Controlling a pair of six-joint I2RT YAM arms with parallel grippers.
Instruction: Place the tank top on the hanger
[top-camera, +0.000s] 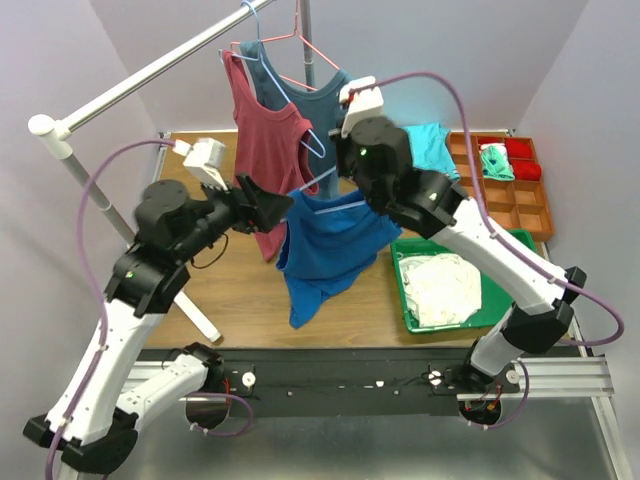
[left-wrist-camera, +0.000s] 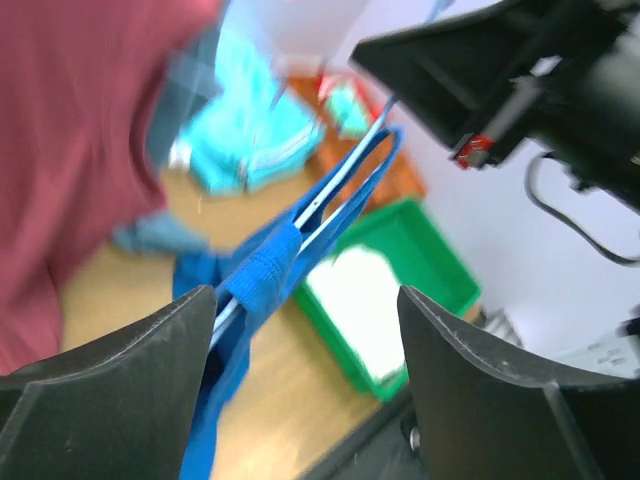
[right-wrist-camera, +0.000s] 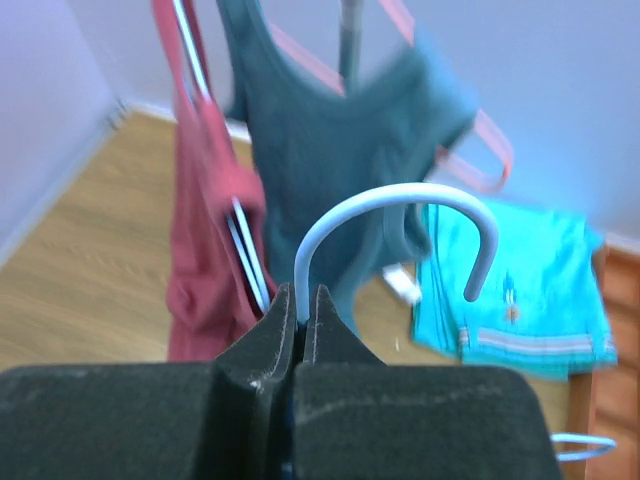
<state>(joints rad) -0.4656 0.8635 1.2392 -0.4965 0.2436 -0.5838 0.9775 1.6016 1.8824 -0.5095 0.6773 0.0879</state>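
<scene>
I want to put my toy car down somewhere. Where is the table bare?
The table is bare at the near left, between the left arm and the hanging tank top. A smaller strip lies between the tank top and the green bin. The right side is crowded: the bin, the orange tray and a turquoise cloth.
</scene>
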